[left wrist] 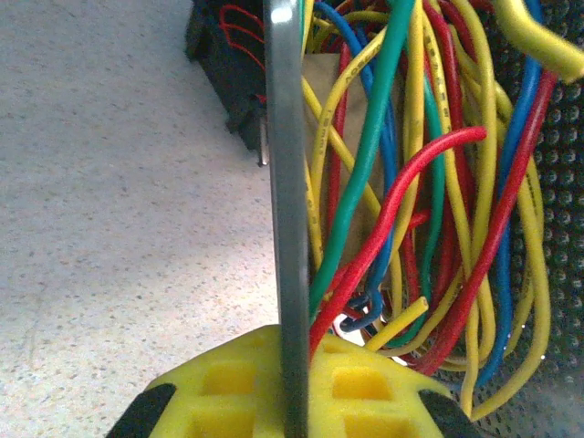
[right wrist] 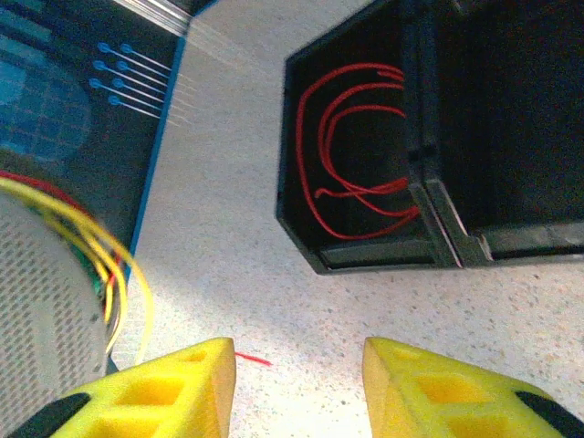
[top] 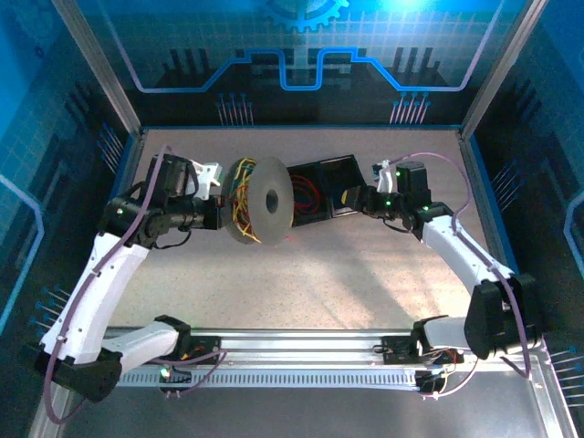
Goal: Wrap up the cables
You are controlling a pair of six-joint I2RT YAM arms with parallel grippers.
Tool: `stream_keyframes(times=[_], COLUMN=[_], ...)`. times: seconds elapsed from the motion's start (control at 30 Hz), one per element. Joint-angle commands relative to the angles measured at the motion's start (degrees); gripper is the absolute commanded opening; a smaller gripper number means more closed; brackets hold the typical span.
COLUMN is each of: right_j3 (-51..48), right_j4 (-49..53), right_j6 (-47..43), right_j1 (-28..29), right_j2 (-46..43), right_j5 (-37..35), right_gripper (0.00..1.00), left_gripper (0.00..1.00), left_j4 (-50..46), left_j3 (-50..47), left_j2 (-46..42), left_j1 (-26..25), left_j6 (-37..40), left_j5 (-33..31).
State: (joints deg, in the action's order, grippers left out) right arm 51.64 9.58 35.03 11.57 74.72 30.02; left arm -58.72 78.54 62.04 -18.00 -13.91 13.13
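Checking both claws first. The left claw (left wrist: pixel 294 374) is closed onto the thin flange of the spool (top: pixel 269 201). The flange edge runs straight up between its yellow fingers (left wrist: pixel 246 351), so I read that as a firm pinch. The spool is held on edge; I cannot tell whether it rests on the tabletop (top: pixel 301 283). The right claw (right wrist: pixel 297 383) is spread wide and holds nothing. It hovers over the tabletop, just short of the black box (right wrist: pixel 374 258).

The cables (left wrist: pixel 411 210) come in two lots. One is a bundle of red, yellow, green and blue strands hanging loosely around the spool core, with several cut ends sticking out. The other is a few thin red loops (right wrist: pixel 351 155) lying slack in the box compartment nearer the spool, apart from the right claw.

Handling, my judgement:
- The cables look light and limp, with slick insulation, and springy enough to uncoil once released.
- A single strand is thin against the pads, so a pinch may slip or miss.
- I would take the red loops where strands bunch at the lower bend, not at a free end.
- I would come in from above, since the box wall blocks a side approach.
- The risks are dragging the light box along or snagging a strand on its wall.
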Motion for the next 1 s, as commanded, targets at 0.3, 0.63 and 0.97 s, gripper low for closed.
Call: stream_keyframes(times=[0.3, 0.63, 0.97], right_j3=[-6.46, -17.74, -16.55], right_j4=[-8.84, -28.12, -22.57], right_j6=[9.13, 35.1, 49.52], right_j1=[8.06, 18.3, 23.21], right_j2=[-0.75, -4.57, -6.46], right_j5=[11.4, -4.02, -17.04], right_gripper=[0.56, 1.0, 0.77], left_gripper=[0.0, 0.0, 0.0], left_j4=[20.08, 24.2, 26.46], left_j3=[-4.79, -8.83, -10.98], left_j2=[-12.39, -14.1, -14.35], left_j1=[-0.06, -0.02, -0.02], left_j6=[-7.01, -9.29, -10.63], left_j5=[-2.9, 0.54, 2.75])
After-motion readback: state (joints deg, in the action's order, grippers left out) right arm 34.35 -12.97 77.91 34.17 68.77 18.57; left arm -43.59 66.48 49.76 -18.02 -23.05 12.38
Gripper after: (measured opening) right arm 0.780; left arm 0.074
